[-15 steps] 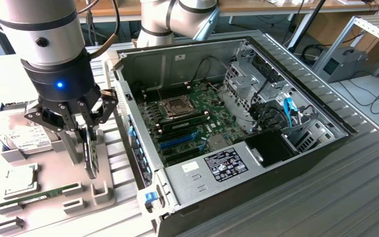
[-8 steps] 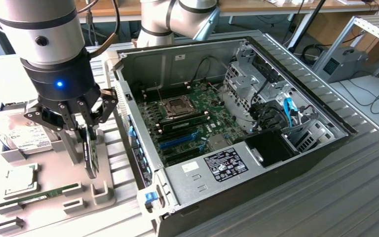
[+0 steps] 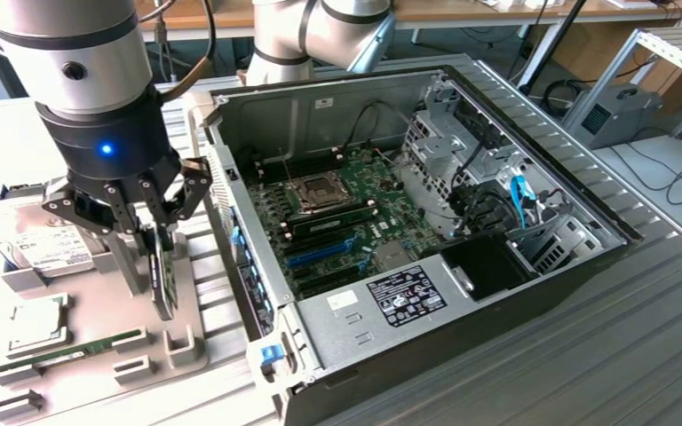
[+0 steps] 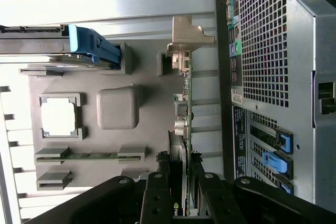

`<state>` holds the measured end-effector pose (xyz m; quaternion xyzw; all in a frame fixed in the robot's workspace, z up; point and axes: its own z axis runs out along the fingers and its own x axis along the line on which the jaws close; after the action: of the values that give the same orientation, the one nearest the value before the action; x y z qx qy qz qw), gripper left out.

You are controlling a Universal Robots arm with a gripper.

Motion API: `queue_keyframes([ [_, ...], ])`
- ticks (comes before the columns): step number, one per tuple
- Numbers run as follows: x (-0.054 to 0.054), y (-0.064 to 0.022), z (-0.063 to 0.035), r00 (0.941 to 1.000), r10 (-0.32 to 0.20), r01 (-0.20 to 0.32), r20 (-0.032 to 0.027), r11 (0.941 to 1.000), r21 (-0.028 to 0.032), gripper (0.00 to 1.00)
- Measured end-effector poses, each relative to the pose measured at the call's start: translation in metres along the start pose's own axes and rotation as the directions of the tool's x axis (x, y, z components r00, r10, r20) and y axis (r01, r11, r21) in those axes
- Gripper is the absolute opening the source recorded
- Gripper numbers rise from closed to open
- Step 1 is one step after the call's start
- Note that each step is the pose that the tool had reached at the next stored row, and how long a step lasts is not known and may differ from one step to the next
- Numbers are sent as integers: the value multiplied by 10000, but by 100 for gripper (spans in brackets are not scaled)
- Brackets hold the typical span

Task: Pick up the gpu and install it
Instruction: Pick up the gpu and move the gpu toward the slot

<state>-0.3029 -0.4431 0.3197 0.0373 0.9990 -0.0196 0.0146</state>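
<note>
The gpu point(image 3: 163, 280), a thin dark card, stands on edge at the grey fixture tray point(image 3: 193, 346), to the exterior view's left of the open computer case point(image 3: 554, 191). My gripper point(image 3: 152, 232) reaches down from above and is shut on the card's upper edge, one finger on each face. In the wrist view the gpu point(image 4: 184, 103) shows edge-on with its metal bracket point(image 4: 186, 38) at the far end, and my gripper point(image 4: 181, 187) clamps it between black fingers point(image 4: 157, 192). Whether the card's lower edge still rests in the tray's slot I cannot tell.
The case lies open, with the motherboard point(image 3: 341, 209) and blue expansion slots point(image 3: 317, 253) exposed. On the tray lie a silver hard drive point(image 3: 33, 240), a processor chip point(image 3: 35, 324) and a green memory stick point(image 3: 75, 348). The case's wall point(image 3: 246, 266) is close beside the card.
</note>
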Motion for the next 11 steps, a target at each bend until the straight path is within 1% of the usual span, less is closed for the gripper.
queue_keyframes([
  [11,-1,-1,-37,10000,0,0,1,10000,0,26],
])
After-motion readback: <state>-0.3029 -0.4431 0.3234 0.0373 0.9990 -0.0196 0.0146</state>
